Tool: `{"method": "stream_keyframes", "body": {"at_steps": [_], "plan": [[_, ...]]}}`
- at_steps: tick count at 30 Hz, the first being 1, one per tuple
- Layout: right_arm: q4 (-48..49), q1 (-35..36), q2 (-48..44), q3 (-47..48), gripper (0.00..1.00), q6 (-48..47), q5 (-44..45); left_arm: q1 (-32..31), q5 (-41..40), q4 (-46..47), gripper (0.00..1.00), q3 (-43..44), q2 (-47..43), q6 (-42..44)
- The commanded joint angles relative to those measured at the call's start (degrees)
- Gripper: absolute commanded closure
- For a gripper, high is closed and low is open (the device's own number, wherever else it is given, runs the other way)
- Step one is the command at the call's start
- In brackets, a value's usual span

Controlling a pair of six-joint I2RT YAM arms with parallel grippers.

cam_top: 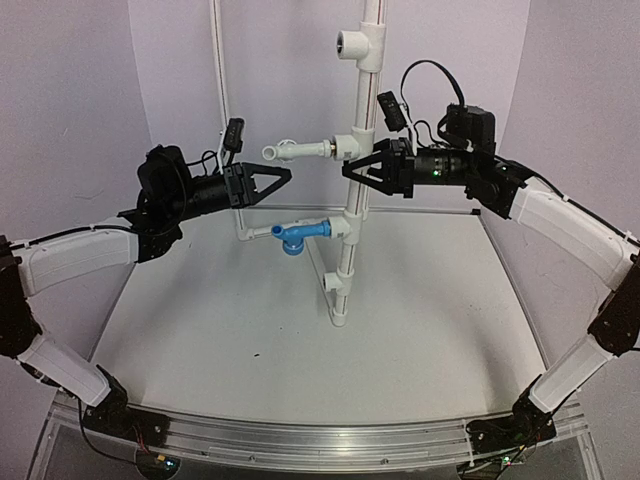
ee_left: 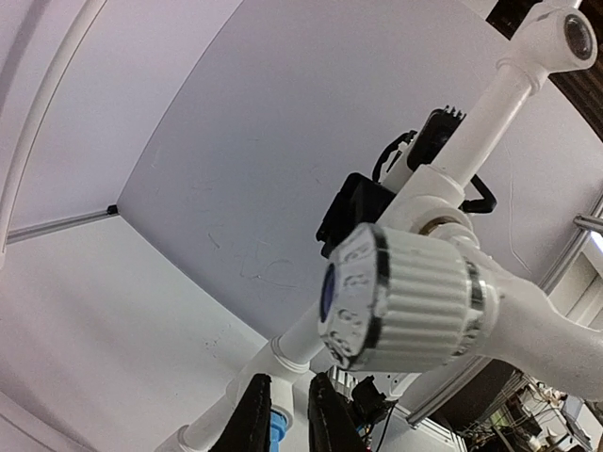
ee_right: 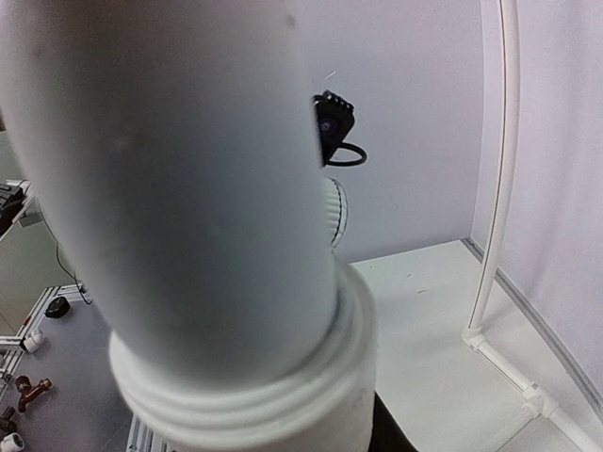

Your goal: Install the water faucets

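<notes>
A white faucet sticks out left from a T fitting on the vertical white pipe. A blue faucet sticks out from a lower fitting, knob down. My left gripper hangs between the two faucets, fingers almost together, holding nothing. In the left wrist view the white faucet's ribbed knob looms above my fingertips, with a bit of the blue faucet beyond. My right gripper is beside the pipe, which fills the right wrist view.
An open T fitting tops the pipe, whose foot stands on the white table. A thin white frame rod rises at the back and also shows in the right wrist view.
</notes>
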Motion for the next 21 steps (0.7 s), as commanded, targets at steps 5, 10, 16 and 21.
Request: {"method": "stream_keyframes", "body": {"at_steps": [5, 10, 16, 21], "plan": [[-1.20, -0.10, -2.91, -0.49, 1.00, 7.10, -0.73, -0.53, 1.63, 7.72, 0.86, 6.38, 4.04, -2.67], [-1.19, -0.11, -3.51, -1.33, 1.00, 6.87, -0.41, -0.51, 2.92, 9.91, 0.86, 8.65, 4.93, -3.82], [-1.20, -0.04, -3.81, -2.08, 1.00, 6.72, -0.29, -0.52, 4.24, 9.17, 0.86, 11.66, 4.85, -3.52], [-1.28, -0.12, -3.92, -2.35, 1.00, 6.56, 0.01, -0.62, 6.50, 8.42, 0.86, 14.53, 4.93, -3.25]]}}
